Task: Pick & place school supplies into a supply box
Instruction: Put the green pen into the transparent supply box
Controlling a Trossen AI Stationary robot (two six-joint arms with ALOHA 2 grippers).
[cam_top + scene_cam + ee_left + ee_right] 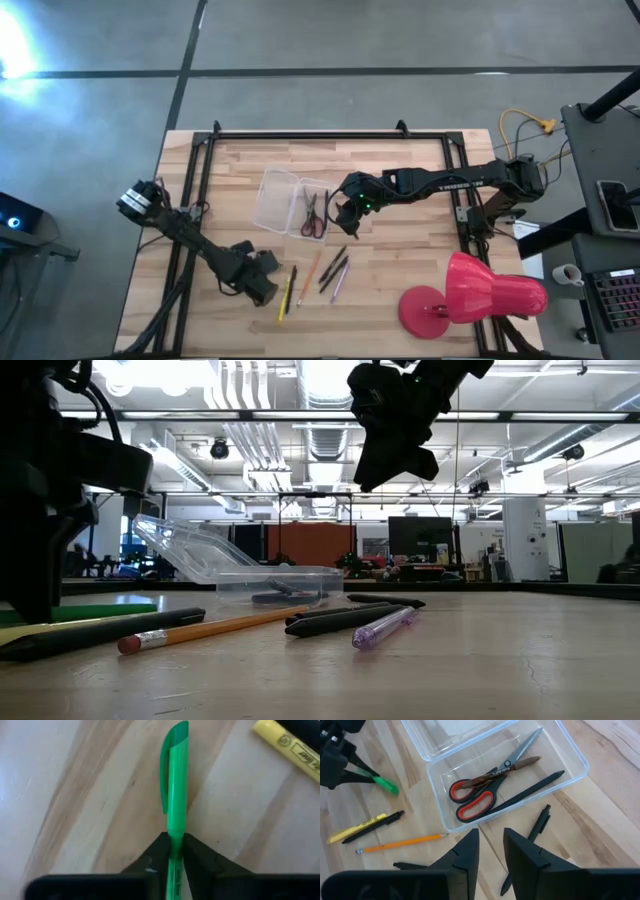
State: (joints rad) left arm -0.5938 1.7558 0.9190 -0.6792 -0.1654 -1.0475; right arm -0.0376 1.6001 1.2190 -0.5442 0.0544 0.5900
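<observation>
Two arms at work: left gripper point(175, 851) pinches a green pen point(175, 780), likely bound for the box point(572, 767); right gripper point(490, 847), fingers parted, hovers beside it.

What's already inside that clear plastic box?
In the supply box: red-handled scissors, a black pen and a brown pen lying across the scissors. Its other clear half looks empty. The parts of the scissors under the brown pen are covered.

Hovering parted: right pincer point(491, 851) above wooden desk point(600, 815). In clear plastic box point(572, 762): red-handled scissors point(490, 782), black pen point(525, 794). Beside it: orange pencil point(402, 843).
</observation>
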